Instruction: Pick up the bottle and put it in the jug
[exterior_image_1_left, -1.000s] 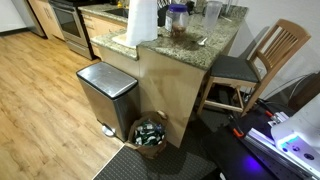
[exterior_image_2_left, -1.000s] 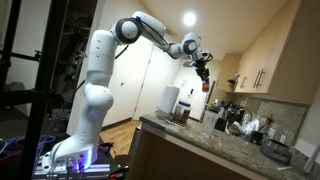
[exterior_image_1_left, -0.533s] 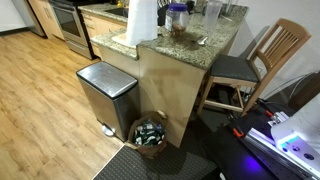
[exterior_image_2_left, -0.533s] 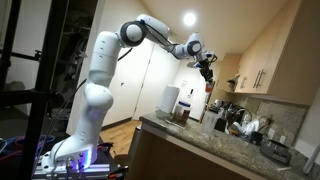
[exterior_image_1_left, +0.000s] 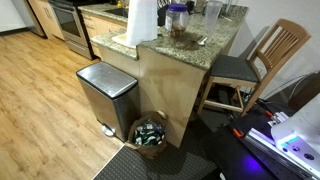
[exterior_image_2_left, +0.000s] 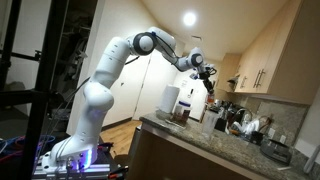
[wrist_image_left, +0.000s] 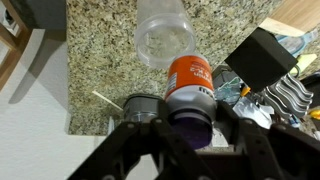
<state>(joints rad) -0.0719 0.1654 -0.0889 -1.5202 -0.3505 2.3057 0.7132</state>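
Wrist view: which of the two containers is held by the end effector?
The bottle with the orange body, clamped in the end effector; the clear container stands free on the counter.

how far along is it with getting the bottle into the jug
Done: the bottle is picked up, clamped in the tool and clear of the counter.
In hand: the arm holds it in the air above the counter.
Left: the jug stands on the counter and the bottle is not in it, so it has yet to be brought over the open top, lowered in and released.
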